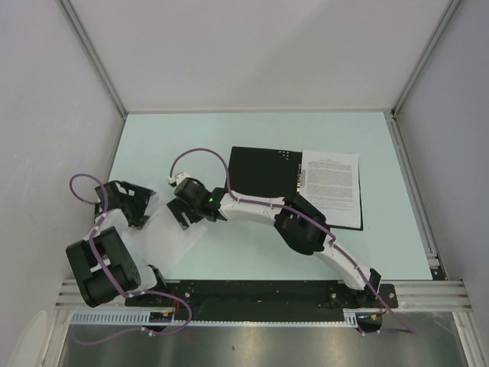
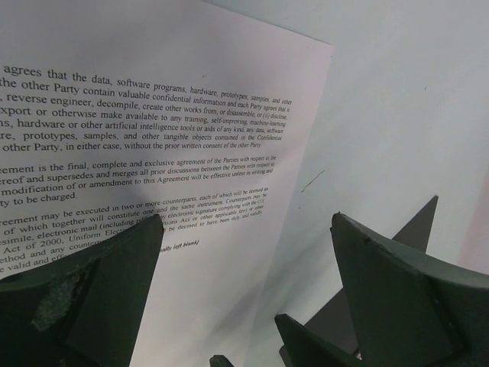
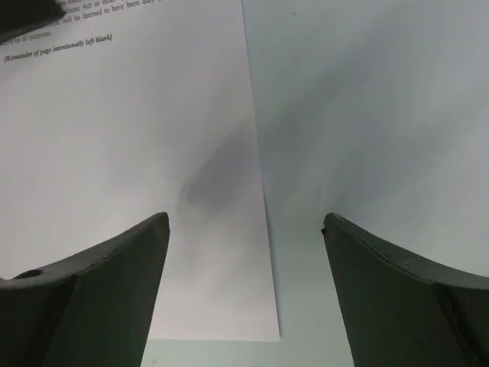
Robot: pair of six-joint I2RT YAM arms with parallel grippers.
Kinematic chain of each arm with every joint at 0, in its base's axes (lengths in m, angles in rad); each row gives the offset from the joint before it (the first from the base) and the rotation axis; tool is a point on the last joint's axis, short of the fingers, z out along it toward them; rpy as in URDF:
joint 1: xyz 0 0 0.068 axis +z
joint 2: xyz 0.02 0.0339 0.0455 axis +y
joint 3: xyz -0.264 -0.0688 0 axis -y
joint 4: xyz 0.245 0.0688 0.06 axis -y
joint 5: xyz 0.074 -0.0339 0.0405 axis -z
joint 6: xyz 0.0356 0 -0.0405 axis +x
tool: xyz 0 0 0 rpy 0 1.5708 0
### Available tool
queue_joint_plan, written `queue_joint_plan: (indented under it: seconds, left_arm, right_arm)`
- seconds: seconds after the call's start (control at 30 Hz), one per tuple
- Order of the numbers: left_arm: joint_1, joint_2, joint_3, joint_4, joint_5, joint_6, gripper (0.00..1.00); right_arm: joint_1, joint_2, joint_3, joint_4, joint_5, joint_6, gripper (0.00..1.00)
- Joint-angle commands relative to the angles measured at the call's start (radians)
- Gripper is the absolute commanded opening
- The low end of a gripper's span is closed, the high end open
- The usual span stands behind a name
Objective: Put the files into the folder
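Files (image 2: 153, 115) split between worktop (image 1: 229, 130) and folder (image 1: 263, 172), with one loose sheet (image 3: 114, 153) left to collect!

Left in the overhead frame, the left hand (image 1: 126, 200) hovers with fingers wide apart, gripping nothing, over the printed loose sheet lying flat, likely to steady it. Just right of it, the right hand (image 3: 246, 222) straddles that sheet's right edge, fingers apart, one over paper and one over bare surface. I'd judge it is placed to pinch the edge up. Upper centre, the folder lies open, black inside showing. Its left leaf is bare, while its right leaf carries a printed page (image 1: 332, 187). Whether the spine clip (image 1: 299, 180) holds that page, I can't tell.
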Motion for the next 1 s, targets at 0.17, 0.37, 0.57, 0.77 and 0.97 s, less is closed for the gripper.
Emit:
queue_joint_plan:
  seconds: [0.17, 0.37, 0.57, 0.77, 0.97]
  left_arm:
    - [0.008, 0.042, -0.066, 0.070, 0.049, -0.023, 1.00]
    - [0.007, 0.073, -0.083, 0.090, 0.081, -0.034, 1.00]
    - [0.007, 0.077, -0.097, 0.105, 0.087, -0.037, 1.00]
    - [0.005, 0.086, -0.089, 0.096, 0.114, -0.018, 1.00]
    - [-0.003, 0.120, -0.126, 0.125, 0.171, -0.041, 1.00]
  right_arm:
    - [0.027, 0.044, 0.034, -0.012, -0.150, 0.098, 0.83]
    - [0.022, 0.067, 0.036, 0.042, -0.229, 0.144, 0.82]
    - [-0.007, 0.070, -0.011, 0.157, -0.365, 0.208, 0.82]
    - [-0.020, 0.069, -0.019, 0.145, -0.268, 0.201, 0.85]
    - [-0.007, 0.128, 0.039, 0.103, -0.241, 0.198, 0.89]
